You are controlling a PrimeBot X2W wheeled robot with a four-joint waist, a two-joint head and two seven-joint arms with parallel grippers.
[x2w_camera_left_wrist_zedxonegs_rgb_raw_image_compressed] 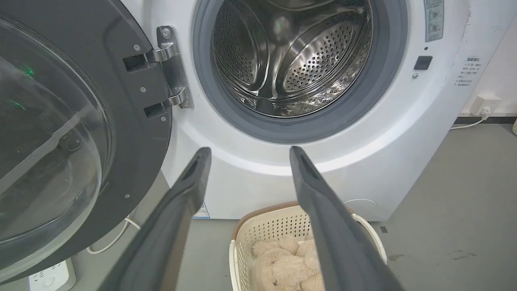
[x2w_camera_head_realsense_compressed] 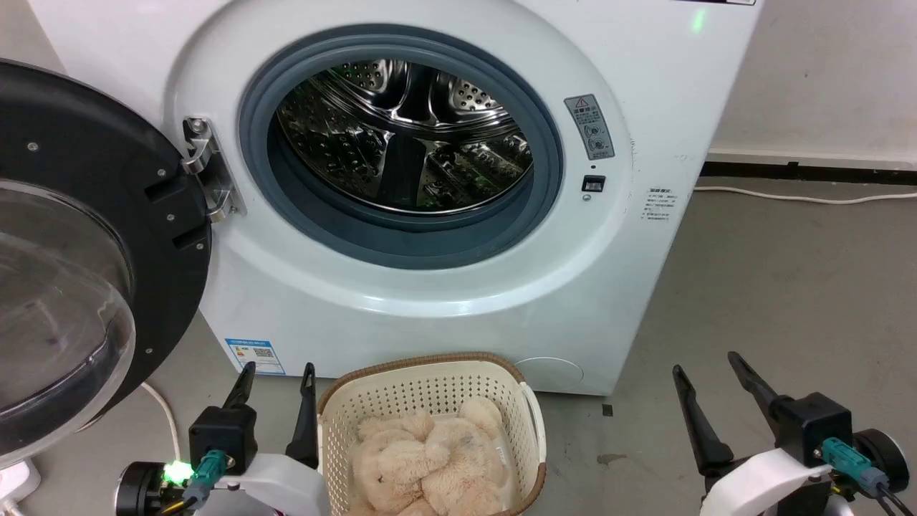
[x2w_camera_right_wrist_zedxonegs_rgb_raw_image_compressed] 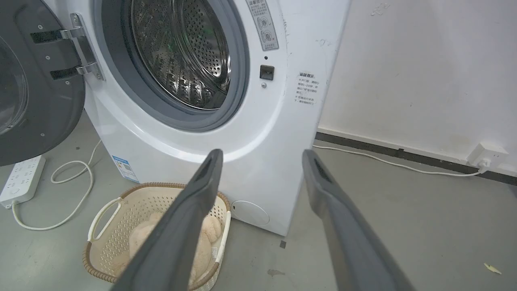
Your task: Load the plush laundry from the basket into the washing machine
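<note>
The beige plush laundry (x2w_camera_head_realsense_compressed: pixel 430 466) lies heaped in the cream basket (x2w_camera_head_realsense_compressed: pixel 430 390), which stands on the floor right before the washing machine (x2w_camera_head_realsense_compressed: pixel 444 301). Its black-framed door (x2w_camera_head_realsense_compressed: pixel 93 236) hangs open to the left, and the steel drum (x2w_camera_head_realsense_compressed: pixel 405 136) holds nothing. My left gripper (x2w_camera_head_realsense_compressed: pixel 278 374) is open just left of the basket, fingers up. My right gripper (x2w_camera_head_realsense_compressed: pixel 707 363) is open, well off to the basket's right. The left wrist view looks past its gripper (x2w_camera_left_wrist_zedxonegs_rgb_raw_image_compressed: pixel 247 150) onto the plush (x2w_camera_left_wrist_zedxonegs_rgb_raw_image_compressed: pixel 282 262) and basket (x2w_camera_left_wrist_zedxonegs_rgb_raw_image_compressed: pixel 266 226). In the right wrist view, the basket (x2w_camera_right_wrist_zedxonegs_rgb_raw_image_compressed: pixel 125 226) and plush (x2w_camera_right_wrist_zedxonegs_rgb_raw_image_compressed: pixel 204 238) sit at the lower left.
A white power strip (x2w_camera_right_wrist_zedxonegs_rgb_raw_image_compressed: pixel 22 178) with a looped cable (x2w_camera_right_wrist_zedxonegs_rgb_raw_image_compressed: pixel 76 190) lies on the floor under the open door. Another cable (x2w_camera_right_wrist_zedxonegs_rgb_raw_image_compressed: pixel 387 161) runs along the wall to a socket (x2w_camera_right_wrist_zedxonegs_rgb_raw_image_compressed: pixel 486 155). Grey floor (x2w_camera_head_realsense_compressed: pixel 788 287) stretches to the washer's right.
</note>
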